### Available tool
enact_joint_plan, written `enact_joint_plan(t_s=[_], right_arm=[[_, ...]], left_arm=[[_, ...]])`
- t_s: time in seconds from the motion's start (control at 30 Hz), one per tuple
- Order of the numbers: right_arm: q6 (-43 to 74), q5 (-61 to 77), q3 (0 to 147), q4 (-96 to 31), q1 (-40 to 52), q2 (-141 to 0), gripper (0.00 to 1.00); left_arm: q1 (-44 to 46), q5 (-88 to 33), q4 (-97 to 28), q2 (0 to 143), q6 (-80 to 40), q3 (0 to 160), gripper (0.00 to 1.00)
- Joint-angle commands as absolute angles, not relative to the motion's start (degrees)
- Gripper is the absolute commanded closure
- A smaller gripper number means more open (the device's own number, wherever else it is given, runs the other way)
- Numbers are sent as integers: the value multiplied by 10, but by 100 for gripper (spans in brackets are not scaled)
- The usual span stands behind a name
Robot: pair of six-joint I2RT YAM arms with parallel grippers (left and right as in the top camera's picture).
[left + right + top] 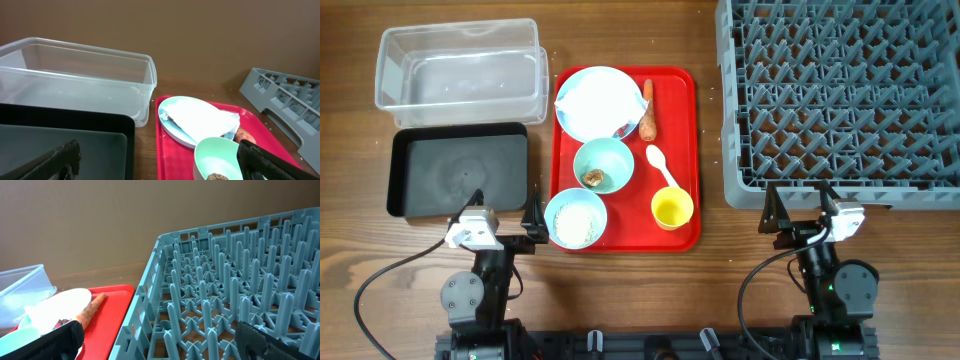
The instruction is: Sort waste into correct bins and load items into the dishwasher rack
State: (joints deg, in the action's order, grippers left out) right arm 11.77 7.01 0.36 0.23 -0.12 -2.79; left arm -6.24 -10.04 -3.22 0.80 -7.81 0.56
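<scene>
On the red tray [682,150] lie a pale blue plate [595,95] with crumpled wrapper paper [623,130], an orange carrot [648,110], a mint-green bowl [603,165] holding a brown scrap [592,178], a pale blue bowl [575,218] of white rice, a white spoon [662,167] and a yellow cup [672,209]. The clear tub [460,65] and black tray [458,172] stand at the left. The grey rack [840,95] stands at the right. My left gripper [505,218] is open and empty by the black tray's near edge. My right gripper [800,215] is open and empty before the rack.
The red tray fills the gap between the bins and the rack. In the left wrist view the tub [75,75], plate [195,120] and mint-green bowl [217,157] lie ahead. In the right wrist view the rack's pegs [230,295] and the carrot [90,309] show.
</scene>
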Motion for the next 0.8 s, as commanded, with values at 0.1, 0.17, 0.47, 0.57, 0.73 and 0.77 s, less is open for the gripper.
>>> enact_joint_plan(t_s=[0.1,0.17,0.47,0.57,0.73,0.77], right_arm=[[122,69,3,4,3,-32,0],[122,68,3,4,3,-32,0],[122,68,3,4,3,-32,0],[122,69,3,4,3,-32,0],[120,50,3,3,3,-32,0],[120,49,3,3,3,-32,0]], left_arm=[[-59,-93,-35,4,-80,3,0],[-59,-93,-35,4,-80,3,0],[-59,-93,-35,4,-80,3,0],[-59,-93,-35,4,-80,3,0],[-59,-93,-35,4,-80,3,0],[-59,-93,-35,4,-79,3,0]])
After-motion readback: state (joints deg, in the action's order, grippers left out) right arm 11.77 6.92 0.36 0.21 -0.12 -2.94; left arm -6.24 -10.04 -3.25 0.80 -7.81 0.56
